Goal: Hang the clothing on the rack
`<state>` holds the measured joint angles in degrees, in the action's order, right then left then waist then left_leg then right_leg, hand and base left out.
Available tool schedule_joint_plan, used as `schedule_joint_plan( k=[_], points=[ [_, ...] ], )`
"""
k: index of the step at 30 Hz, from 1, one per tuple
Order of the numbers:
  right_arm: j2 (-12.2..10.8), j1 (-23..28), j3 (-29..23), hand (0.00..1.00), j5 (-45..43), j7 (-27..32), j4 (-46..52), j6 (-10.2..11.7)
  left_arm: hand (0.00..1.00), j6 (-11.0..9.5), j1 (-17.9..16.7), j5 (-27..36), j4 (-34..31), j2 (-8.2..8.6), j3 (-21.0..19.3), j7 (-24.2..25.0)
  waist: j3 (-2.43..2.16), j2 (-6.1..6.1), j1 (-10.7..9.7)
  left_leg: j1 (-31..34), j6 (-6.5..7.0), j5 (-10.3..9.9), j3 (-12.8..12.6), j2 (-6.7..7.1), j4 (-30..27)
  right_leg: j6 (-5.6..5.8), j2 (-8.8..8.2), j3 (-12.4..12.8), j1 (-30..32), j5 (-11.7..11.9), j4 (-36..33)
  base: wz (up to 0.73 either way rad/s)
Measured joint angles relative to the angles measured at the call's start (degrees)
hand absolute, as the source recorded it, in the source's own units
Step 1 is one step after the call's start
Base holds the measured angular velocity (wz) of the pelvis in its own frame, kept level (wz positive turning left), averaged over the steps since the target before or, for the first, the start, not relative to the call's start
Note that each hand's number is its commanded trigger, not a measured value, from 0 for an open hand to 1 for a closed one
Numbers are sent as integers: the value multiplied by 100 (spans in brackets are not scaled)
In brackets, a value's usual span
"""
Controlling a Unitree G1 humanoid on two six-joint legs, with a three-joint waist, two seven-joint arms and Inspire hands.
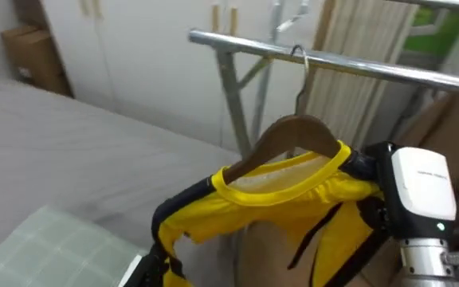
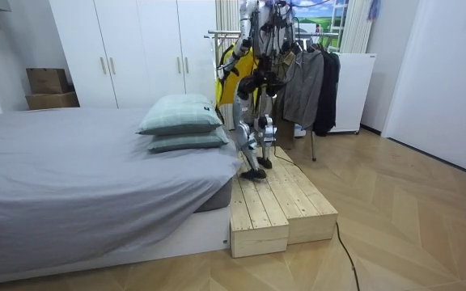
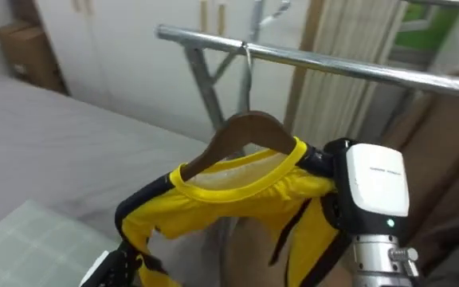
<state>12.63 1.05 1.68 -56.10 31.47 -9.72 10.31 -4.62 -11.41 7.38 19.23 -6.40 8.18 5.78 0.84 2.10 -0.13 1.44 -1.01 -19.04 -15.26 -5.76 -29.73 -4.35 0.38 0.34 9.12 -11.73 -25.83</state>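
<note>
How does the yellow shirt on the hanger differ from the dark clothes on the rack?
The yellow shirt is bright with black trim; the dark clothes are grey and black. The yellow shirt sits bunched on its wooden hanger; the dark clothes hang long and straight. The yellow shirt is on the room view's left of the robot, the dark clothes on the room view's right. Both are at one rack.

The rail [image 1: 373, 68] lies bare on both sides of the hanger hook [image 1: 298, 54]. Below the rail, left of the hook, the upright post [image 1: 231, 100] and slanted brace [image 1: 253, 72] bar the way. Straight below the rail hang the wooden hanger [image 1: 293, 135] and yellow shirt [image 1: 277, 199]. Further right, brown clothes [image 1: 453, 127] crowd beneath the rail.
</note>
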Motion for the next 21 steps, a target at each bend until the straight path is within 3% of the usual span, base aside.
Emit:
schedule_joint_plan(
  k=[1, 2, 3, 4, 5, 7, 12, 18, 21],
  points=[
    [12, -7, 0, 100, 17, 5, -2, -6, 0, -48, -1, 0, 4, 76, -1, 69, -21, -42, 93, 173, -28, 70, 253, 173, 526, 15, 88, 310, 14, 79, 68, -170],
    [27, -4, 29, 100, 36, 21, -12, -20, 0, -89, 10, 96, 19, 114, 3, 101, -37, -75, 92, 347, -46, 510, 551, 253, 778, 58, 169, 564, 33, 88, 65, -156],
    [37, -4, 44, 100, 6, 22, -12, -26, 0, -90, 10, 134, 30, 131, 1, 105, -55, -80, 88, 371, 37, 641, 617, 279, 796, 96, 195, 650, 48, 66, 33, -102],
    [58, -20, 41, 100, -26, 70, -9, -29, 0, -90, 99, 197, 76, 132, 20, 121, -115, -58, 8, 242, 49, 632, 626, 354, 949, 166, 169, 753, 81, 19, 3, -64],
    [67, -70, 2, 100, -47, 94, -9, -35, 0, -94, 238, 197, 133, 119, 26, 130, -76, 44, -27, 135, 95, 659, 508, 402, 1120, 190, 144, 734, 90, 14, 43, -50],
    [67, -130, -46, 100, -53, 94, 18, -37, 0, -94, 318, 207, 270, 122, 62, 130, -72, 94, -141, 56, 109, 651, 470, 448, 1242, 230, 144, 725, 2, 58, 239, -19],
    [73, -119, -86, 100, -41, 107, 349, -42, 0, -94, 405, 209, 784, 130, 148, 129, -66, 88, -226, -99, 143, 609, 359, 442, 1418, 249, 157, 732, -169, 76, 528, -11],
    [92, -166, -44, 100, -45, 66, 375, -47, 0, -101, 536, 220, 1672, -33, 104, 120, -30, 37, -229, -269, 140, 605, 260, 421, 1451, 247, 158, 740, -268, 78, 604, -28],
    [116, -169, -41, 100, -37, -48, 375, -58, 0, -116, 529, 218, 2033, -62, -29, 117, -24, 26, -89, -450, 138, 604, 81, 389, 1655, 211, 158, 463, -254, 99, 614, -55]
  ],
)
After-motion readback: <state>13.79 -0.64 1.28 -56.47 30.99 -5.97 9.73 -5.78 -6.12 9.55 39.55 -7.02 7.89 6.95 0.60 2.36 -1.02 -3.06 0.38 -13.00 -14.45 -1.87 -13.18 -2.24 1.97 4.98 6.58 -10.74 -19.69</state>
